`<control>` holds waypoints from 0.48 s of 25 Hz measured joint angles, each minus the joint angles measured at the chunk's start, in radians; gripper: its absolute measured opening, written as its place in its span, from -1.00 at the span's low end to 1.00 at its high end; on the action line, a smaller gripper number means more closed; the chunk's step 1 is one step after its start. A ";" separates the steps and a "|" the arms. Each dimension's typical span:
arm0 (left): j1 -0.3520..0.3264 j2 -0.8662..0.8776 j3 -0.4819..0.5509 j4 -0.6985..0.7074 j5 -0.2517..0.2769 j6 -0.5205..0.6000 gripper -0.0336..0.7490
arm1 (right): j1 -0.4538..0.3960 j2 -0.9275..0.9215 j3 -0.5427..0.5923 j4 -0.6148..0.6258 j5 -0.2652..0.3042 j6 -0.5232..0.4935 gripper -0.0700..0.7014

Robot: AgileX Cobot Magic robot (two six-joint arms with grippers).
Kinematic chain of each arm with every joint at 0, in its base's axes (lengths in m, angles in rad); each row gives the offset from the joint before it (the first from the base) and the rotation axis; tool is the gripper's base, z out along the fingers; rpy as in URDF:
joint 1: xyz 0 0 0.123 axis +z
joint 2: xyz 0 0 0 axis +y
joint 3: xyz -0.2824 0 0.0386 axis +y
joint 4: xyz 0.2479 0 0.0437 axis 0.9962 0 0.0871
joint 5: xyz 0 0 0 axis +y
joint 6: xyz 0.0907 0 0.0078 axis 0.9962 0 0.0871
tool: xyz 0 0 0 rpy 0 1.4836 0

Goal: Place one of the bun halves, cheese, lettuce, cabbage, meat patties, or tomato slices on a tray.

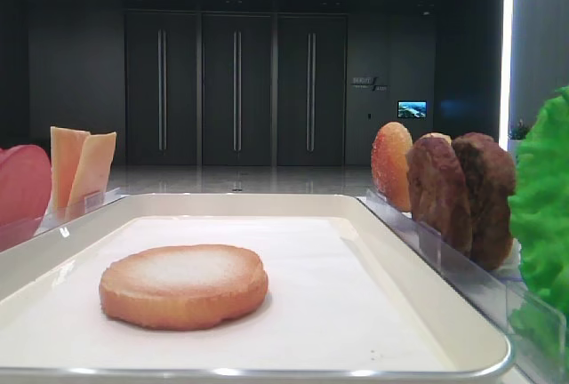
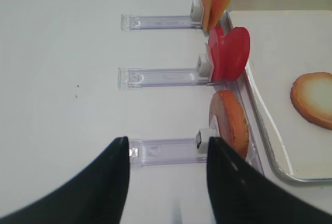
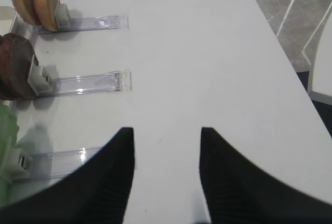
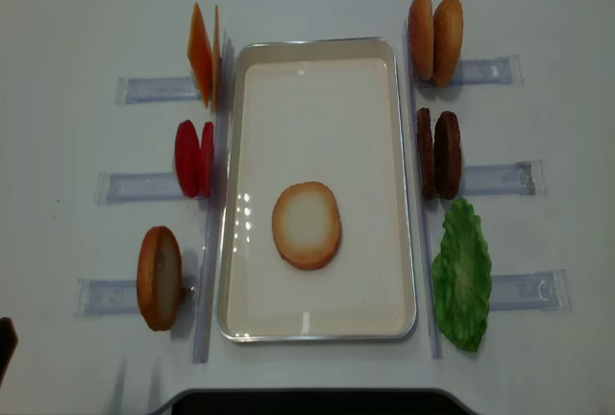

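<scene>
On the tray [image 4: 404,184], roughly in the middle of the paper liner, one bun half [image 4: 307,225] lies flat with its pale cut face up, so that part of the job looks done to me. The risk from here is mostly about the stuff standing on edge in the clear racks: the orange bun piece [image 2: 230,123] sits right ahead of the left gripper [image 2: 167,175], just beside the tray's rim, and a sloppy reach could tip it over or nudge the rack [image 2: 166,150] sideways into the tomato slices [image 2: 228,53]. Same story on the other side, where the meat patties [image 3: 15,66] and the lettuce [image 3: 8,151] are off to the left of the right gripper [image 3: 166,172] (both look easy to topple). As for pose, both arms hang low over bare table outside the tray, each wrist camera looking forward along the racks. The left fingers stand apart with nothing between them, and the right ones are likewise spread and empty. The cheese [image 4: 202,53] leans in the far-left rack, well clear of either arm.
</scene>
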 joint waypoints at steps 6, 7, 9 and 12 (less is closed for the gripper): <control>0.000 0.000 0.000 0.000 0.000 0.000 0.00 | 0.000 0.000 0.000 0.000 0.000 0.000 -0.07; 0.000 0.000 0.000 0.000 0.000 0.000 -0.01 | 0.000 0.000 0.000 0.000 0.000 0.000 -0.07; 0.000 0.000 0.000 0.000 0.000 0.000 -0.01 | 0.000 0.000 0.000 0.000 0.000 0.000 -0.07; 0.000 0.000 0.000 0.000 0.000 0.000 -0.02 | 0.000 0.000 0.000 0.000 0.000 0.000 -0.07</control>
